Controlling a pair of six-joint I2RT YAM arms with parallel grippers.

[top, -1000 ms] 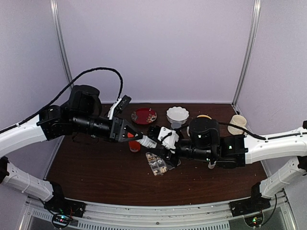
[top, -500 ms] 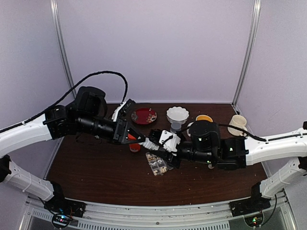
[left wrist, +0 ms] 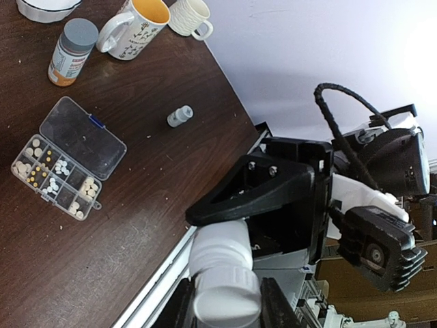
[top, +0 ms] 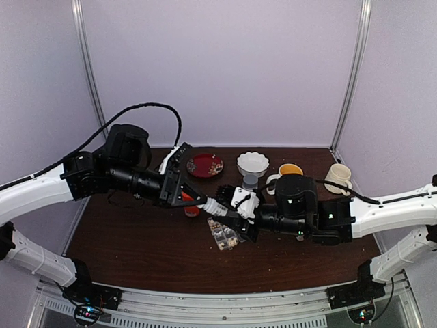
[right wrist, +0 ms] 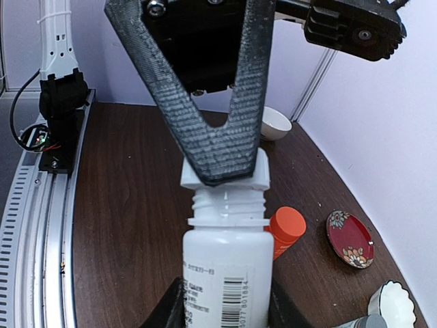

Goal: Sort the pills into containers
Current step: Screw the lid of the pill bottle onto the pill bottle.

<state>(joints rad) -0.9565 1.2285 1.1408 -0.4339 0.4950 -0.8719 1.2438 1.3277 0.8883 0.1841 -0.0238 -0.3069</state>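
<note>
the pills (left wrist: 61, 166) lie in the small cells of a clear pill box (left wrist: 74, 181): whitish tablets in some cells, yellowish ones in others. the box rests flat on the dark brown table (top: 136, 246) near its middle, and its clear lid (left wrist: 85, 134) is swung open and lies flat beside the cells.

above the table, just beside the box, a white bottle (right wrist: 225, 253) hangs between the two arms. the right hand (right wrist: 225, 311) is pressed onto the bottle's body, one finger on each side, with the barcode label facing its camera. the left hand (top: 199, 199) pinches the bottle's white cap (left wrist: 225, 304) from the other end. the threaded neck shows bare under the cap; whether the cap touches the neck or sits just clear of it cannot be told.

an orange-red bottle (right wrist: 287, 229) stands on the table just beyond the white one. a small white bottle stands alone near the pill box. farther back stand a grey-capped bottle with an orange label (left wrist: 72, 51), a white mug with a yellow inside (left wrist: 136, 24) and a ribbed cream cup (left wrist: 191, 15). a white scalloped bowl (top: 252, 162) and a red patterned plate (top: 205, 165) sit near the rear edge of the table.
</note>
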